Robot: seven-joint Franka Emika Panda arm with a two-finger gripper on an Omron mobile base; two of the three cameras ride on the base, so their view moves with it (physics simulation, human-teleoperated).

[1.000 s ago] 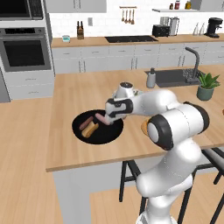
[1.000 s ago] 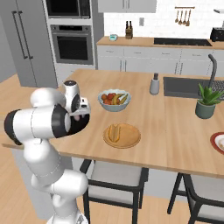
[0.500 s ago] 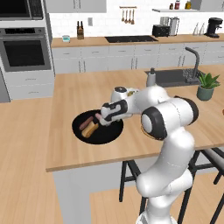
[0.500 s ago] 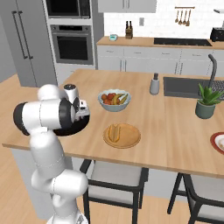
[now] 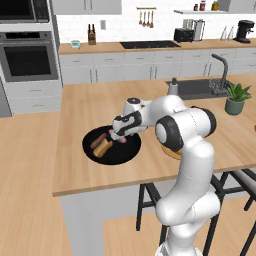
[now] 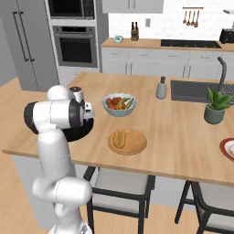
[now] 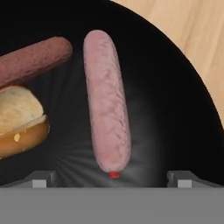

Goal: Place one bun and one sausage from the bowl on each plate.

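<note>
The black bowl [image 5: 112,155] sits on the island counter and holds a bun [image 5: 102,148], a dark sausage [image 5: 98,138] and a pink sausage [image 5: 121,140]. My gripper [image 5: 116,135] hangs low over the bowl, open. In the hand view the pink sausage [image 7: 107,100] lies lengthwise between the two fingertips [image 7: 41,179], its near end level with them, untouched. The dark sausage [image 7: 35,59] and the bun [image 7: 19,120] lie to its left on the bowl's floor [image 7: 175,109]. A tan plate [image 6: 135,144] carries a bun [image 6: 119,138]. The red-rimmed plate [image 6: 226,148] is at the right edge.
A white bowl of fruit [image 6: 119,104] stands behind the tan plate. Farther right are a grey dispenser [image 6: 161,87], the sink [image 6: 194,91] and a potted plant [image 6: 214,106]. Stools stand under the counter's front edge.
The hand has swung left and come down closer over the bowl's contents. The jaws have stayed wide apart. The food has not moved.
</note>
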